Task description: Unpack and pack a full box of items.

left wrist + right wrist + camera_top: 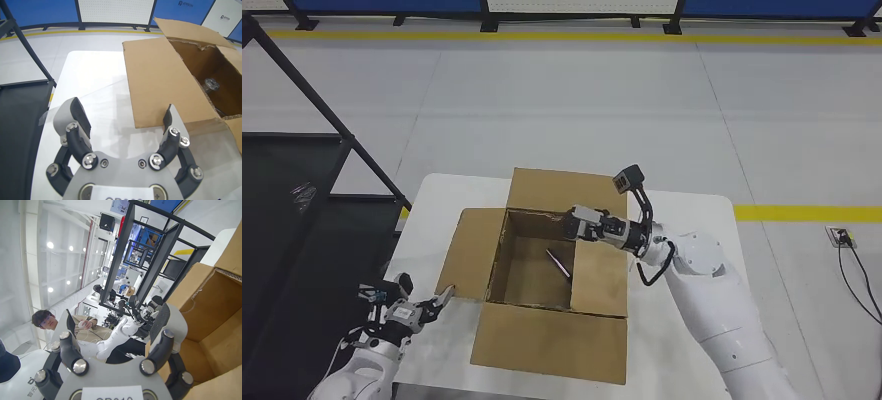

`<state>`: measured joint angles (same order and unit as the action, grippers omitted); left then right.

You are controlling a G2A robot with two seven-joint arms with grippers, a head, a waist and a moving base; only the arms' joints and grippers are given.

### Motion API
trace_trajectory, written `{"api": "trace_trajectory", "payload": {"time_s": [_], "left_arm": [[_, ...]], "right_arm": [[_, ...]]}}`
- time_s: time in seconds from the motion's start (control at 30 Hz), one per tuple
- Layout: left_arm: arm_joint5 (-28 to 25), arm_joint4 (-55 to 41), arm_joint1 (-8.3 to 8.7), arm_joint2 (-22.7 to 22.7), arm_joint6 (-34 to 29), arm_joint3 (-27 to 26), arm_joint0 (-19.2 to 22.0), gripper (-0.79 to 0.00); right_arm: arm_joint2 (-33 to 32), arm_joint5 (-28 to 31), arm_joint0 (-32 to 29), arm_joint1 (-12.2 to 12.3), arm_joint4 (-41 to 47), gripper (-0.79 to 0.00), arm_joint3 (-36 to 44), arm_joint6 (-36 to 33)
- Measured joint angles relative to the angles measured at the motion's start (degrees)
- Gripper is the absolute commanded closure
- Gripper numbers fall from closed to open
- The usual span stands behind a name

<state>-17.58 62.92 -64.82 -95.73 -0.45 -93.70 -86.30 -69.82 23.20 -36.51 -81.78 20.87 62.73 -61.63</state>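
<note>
**Box open, both jaws spread, one slim item on its floor**

The box (542, 345) stands in the middle of the white surface (682, 215) with its flaps spread open, which leaves its mouth free for an arm coming down from above. On its bottom lies a thin dark item (559, 263), slanted and clear of the walls (a pen or a tool, too small to tell).

The right arm (697, 265) stretches in from the right. The right jaws hang over the far right corner of the opening, spread wide with nothing between them. They are not yet set to drop onto the item, since they point level, not down, though they are above the cavity, not beside it, and open far wider than so slim a thing needs.

The left arm (367, 350) is at the near left corner of the surface. The left jaws are also wide apart and empty, low over the surface and just beside the near corner of the left flap. I cannot tell whether one pad touches the cardboard. Placed there, they leave the opening to the other arm yet sit close enough to steady the box if it slides.

Whether this is the end of unpacking or the start of packing cannot be told.
</note>
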Motion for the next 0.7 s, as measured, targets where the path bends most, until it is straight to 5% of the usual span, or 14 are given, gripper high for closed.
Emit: {"api": "trace_trajectory", "payload": {"time_s": [0.7], "left_arm": [[-0.9,-0.2,0.24,-3.9,1.5,-9.9,-4.5,-0.785]], "right_arm": [[-0.6,-0.8,-2.9,0.6,0.6,-0.785,3.4,2.1]]}}
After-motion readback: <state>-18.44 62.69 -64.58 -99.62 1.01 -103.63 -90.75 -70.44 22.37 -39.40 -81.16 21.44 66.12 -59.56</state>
